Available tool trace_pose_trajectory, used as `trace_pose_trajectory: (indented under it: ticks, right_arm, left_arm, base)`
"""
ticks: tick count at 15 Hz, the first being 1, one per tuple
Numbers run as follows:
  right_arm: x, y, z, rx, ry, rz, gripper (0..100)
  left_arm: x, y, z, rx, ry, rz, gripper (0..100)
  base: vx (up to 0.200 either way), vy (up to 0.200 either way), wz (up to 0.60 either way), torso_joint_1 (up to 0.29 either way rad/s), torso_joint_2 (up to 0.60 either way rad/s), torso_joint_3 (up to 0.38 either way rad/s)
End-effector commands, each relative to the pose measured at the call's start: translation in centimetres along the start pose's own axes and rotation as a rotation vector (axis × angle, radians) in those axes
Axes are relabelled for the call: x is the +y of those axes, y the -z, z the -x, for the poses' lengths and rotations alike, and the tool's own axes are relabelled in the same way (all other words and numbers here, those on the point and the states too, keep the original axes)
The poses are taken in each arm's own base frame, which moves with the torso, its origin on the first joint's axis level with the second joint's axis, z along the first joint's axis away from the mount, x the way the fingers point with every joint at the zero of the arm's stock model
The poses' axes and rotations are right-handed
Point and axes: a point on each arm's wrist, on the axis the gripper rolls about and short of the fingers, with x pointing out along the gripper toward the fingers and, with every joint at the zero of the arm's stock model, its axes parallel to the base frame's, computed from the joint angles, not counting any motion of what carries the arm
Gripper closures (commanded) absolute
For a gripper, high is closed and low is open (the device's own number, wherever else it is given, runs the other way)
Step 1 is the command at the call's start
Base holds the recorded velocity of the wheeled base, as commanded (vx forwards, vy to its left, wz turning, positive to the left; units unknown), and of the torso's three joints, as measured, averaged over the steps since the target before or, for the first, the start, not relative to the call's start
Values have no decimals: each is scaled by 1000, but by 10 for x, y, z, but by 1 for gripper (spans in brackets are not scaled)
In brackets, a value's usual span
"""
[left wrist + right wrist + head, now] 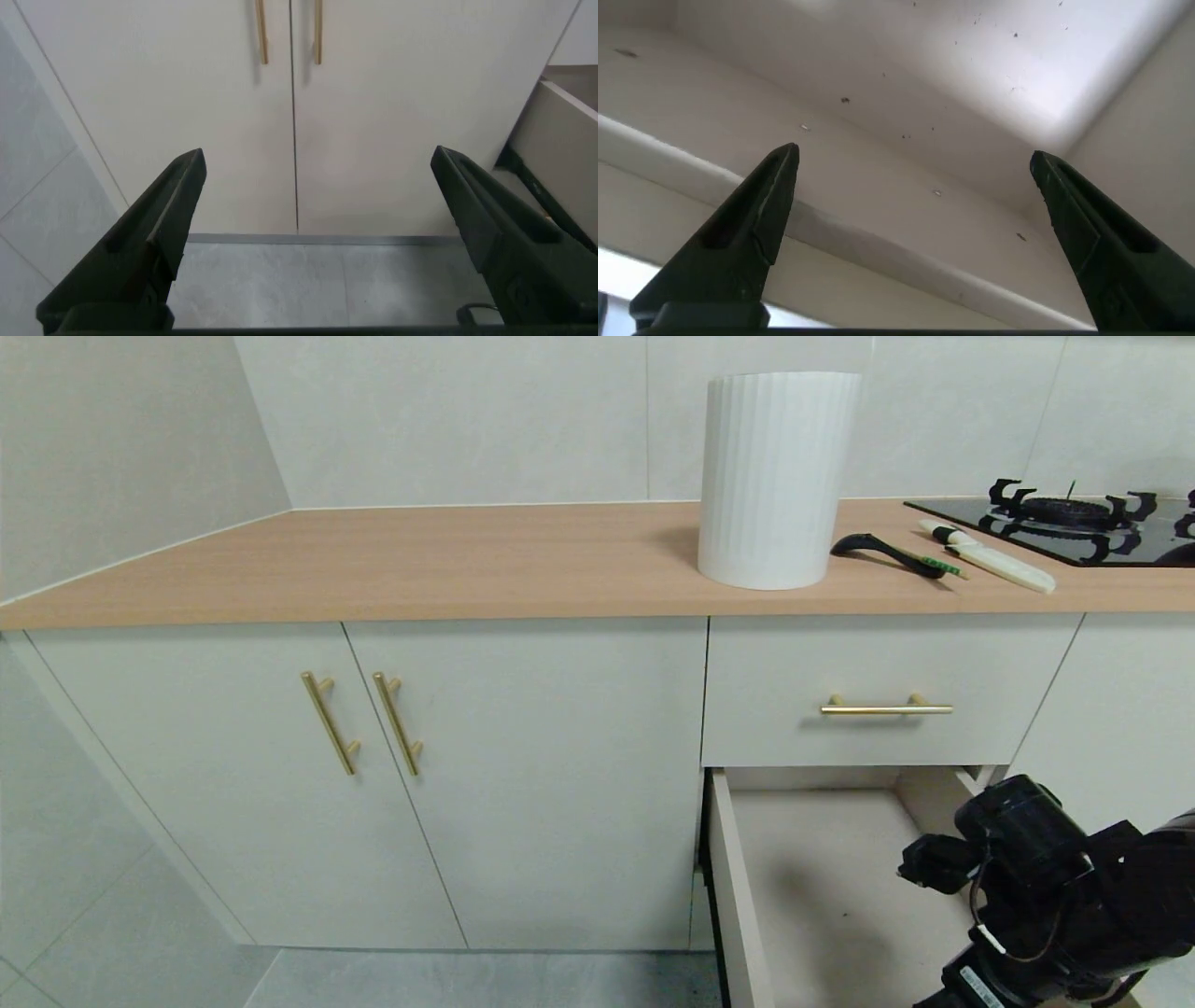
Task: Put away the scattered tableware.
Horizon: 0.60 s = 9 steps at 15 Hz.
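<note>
The right gripper has its fingers spread wide with nothing between them, poised over the pale floor of the open drawer — the lower one, pulled out beneath a closed drawer with a brass handle. The left gripper is likewise spread and empty, low before the twin cabinet doors. Up on the wooden counter, the tableware lies to the right of a tall white ribbed canister: a black ladle, a thin green utensil and a white knife — close together, just beside the stove.
</note>
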Motion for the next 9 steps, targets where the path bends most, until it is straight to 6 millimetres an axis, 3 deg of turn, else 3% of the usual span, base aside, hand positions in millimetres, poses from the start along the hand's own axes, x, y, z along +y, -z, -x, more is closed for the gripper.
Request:
trace_pose_trajectory:
  ticks: [1, 5, 9]
  right_arm:
    - [4, 1, 1, 17, -7, 16, 0]
    - [11, 9, 1, 111, -31, 68, 0]
    - [6, -2, 7, 60, -6, 45, 0]
  left_arm:
    - [0, 0, 0, 2, -1, 2, 0]
    - [0, 0, 0, 2, -1, 2, 0]
    - [0, 0, 0, 2, -1, 0, 0]
  base:
    - [0, 0, 0, 0, 0, 0]
    - [0, 0, 0, 0, 0, 0]
    - [0, 0, 0, 0, 0, 0]
